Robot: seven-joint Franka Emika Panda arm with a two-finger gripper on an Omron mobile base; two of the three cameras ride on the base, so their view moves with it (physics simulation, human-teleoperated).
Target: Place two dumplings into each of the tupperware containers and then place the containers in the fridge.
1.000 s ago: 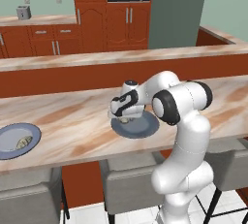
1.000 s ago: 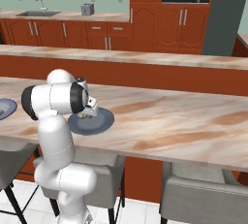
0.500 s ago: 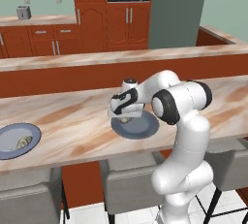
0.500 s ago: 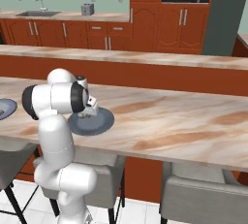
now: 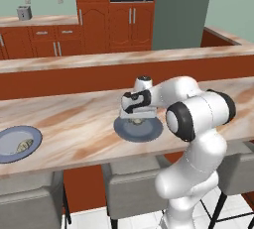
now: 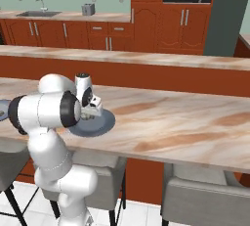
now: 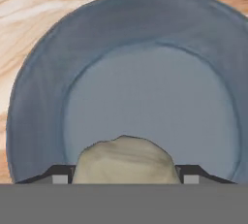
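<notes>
The white arm [image 5: 198, 119] is seen reaching left over the marble bench [image 5: 74, 124] — its tool [image 5: 137, 116] is lowered onto a round blue-grey plate [image 5: 139, 130] near the bench's front edge. A tan dumpling [image 5: 137, 120] is glimpsed just under the tool, though the jaws' hold cannot be made out. Far to the left, a second plate [image 5: 17, 143] is seen with a dumpling [image 5: 25, 146] lying in it. Grey stools [image 5: 134, 188] are tucked below — red-brown cabinets [image 5: 109, 25] are lined up behind.
</notes>
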